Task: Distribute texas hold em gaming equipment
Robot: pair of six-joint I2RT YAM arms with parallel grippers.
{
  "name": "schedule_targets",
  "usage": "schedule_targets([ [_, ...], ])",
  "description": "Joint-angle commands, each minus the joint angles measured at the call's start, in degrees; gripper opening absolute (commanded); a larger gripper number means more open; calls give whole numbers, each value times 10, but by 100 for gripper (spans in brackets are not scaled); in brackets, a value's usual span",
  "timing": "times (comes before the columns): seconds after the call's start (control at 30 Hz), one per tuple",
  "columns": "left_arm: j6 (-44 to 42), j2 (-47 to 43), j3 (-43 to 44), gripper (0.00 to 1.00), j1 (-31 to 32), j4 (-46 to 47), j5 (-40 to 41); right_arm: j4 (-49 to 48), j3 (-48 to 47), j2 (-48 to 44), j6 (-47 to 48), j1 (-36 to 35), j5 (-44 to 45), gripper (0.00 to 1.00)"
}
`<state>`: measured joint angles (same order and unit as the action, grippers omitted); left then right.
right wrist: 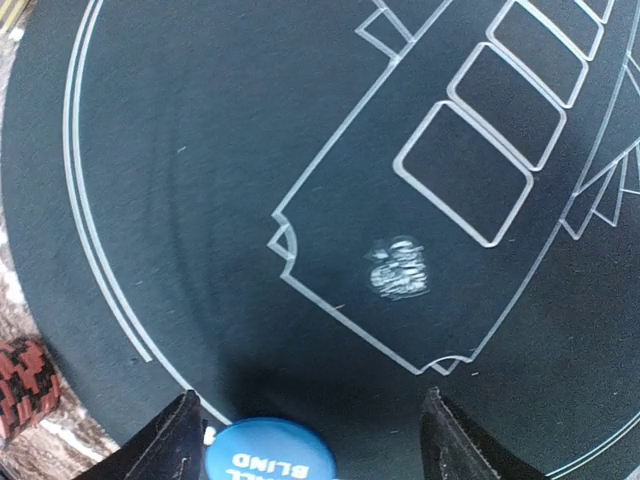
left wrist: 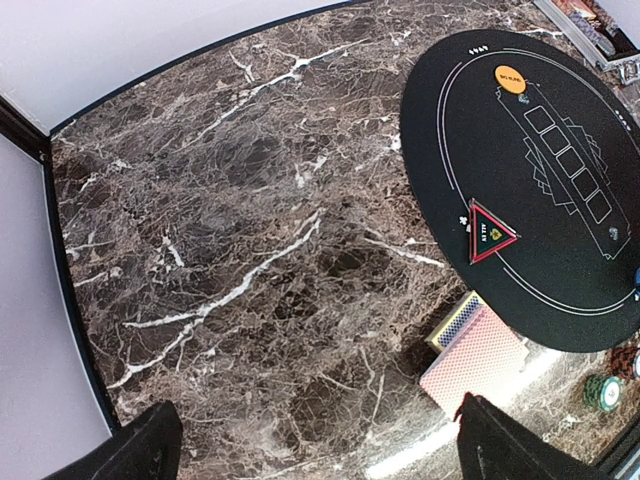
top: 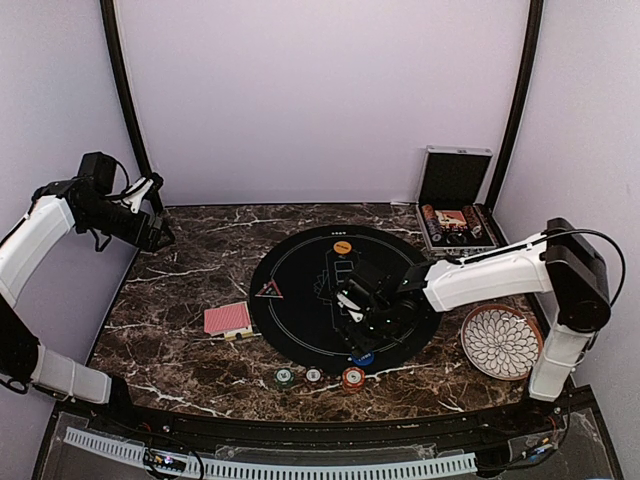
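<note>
Fingers [right wrist: 170, 445] of the right hand [right wrist: 310, 400] are standing wide apart and gripping nothing, and the hand is hanging low over the black round mat [right wrist: 200, 150]. Between those fingers, back toward the palm, the blue button [right wrist: 270, 455] is lying flat on the mat near its rim. Whether either finger is touching it cannot be told. Ahead of the fingertips, the mat's printed row of card boxes is running away from the hand. Out past one finger, just off the mat's edge, a red striped chip [right wrist: 25, 385] is sitting on the worktop [top: 180, 370]. In the overhead view it is lining up with a white chip [top: 313, 375] and a green chip [top: 284, 377], all on the near side of the hand. Beyond the hand, the orange button [top: 342, 246] is resting near the mat's far rim, and the triangular marker [top: 268, 290] is lying near the rim on the left arm's side. Behind the right wrist, the patterned plate [top: 500, 342] is lying on the worktop, and the silver case [top: 455, 215] is standing open at the far corner.

The left hand [left wrist: 318, 402] is hovering high above the worktop, its fingers spread wide and holding nothing. Below and ahead of it, the red-backed cards [left wrist: 475, 365] are lying just beside the mat, well apart from that hand.
</note>
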<state>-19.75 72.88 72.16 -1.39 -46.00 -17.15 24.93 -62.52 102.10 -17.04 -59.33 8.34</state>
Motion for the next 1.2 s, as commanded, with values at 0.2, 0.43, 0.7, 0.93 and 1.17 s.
schedule_targets([
  [0.2, 0, -4, 7, 99, 1, -18, -13, 19, -2, 24, -1, -15, -6, 74],
  [0.43, -2, 0, 15, 99, 1, -18, -13, 31, 14, 24, -7, -14, 9, 73],
  [0.7, -5, 7, 29, 99, 1, -26, -14, 35, 47, 0, -27, 8, 27, 67],
  [0.93, -6, 9, 32, 99, 1, -27, -14, 52, 62, -27, -30, 37, 55, 64],
  [1.17, -7, 12, 34, 99, 1, -26, -16, 62, 69, -56, -28, 51, 61, 67],
])
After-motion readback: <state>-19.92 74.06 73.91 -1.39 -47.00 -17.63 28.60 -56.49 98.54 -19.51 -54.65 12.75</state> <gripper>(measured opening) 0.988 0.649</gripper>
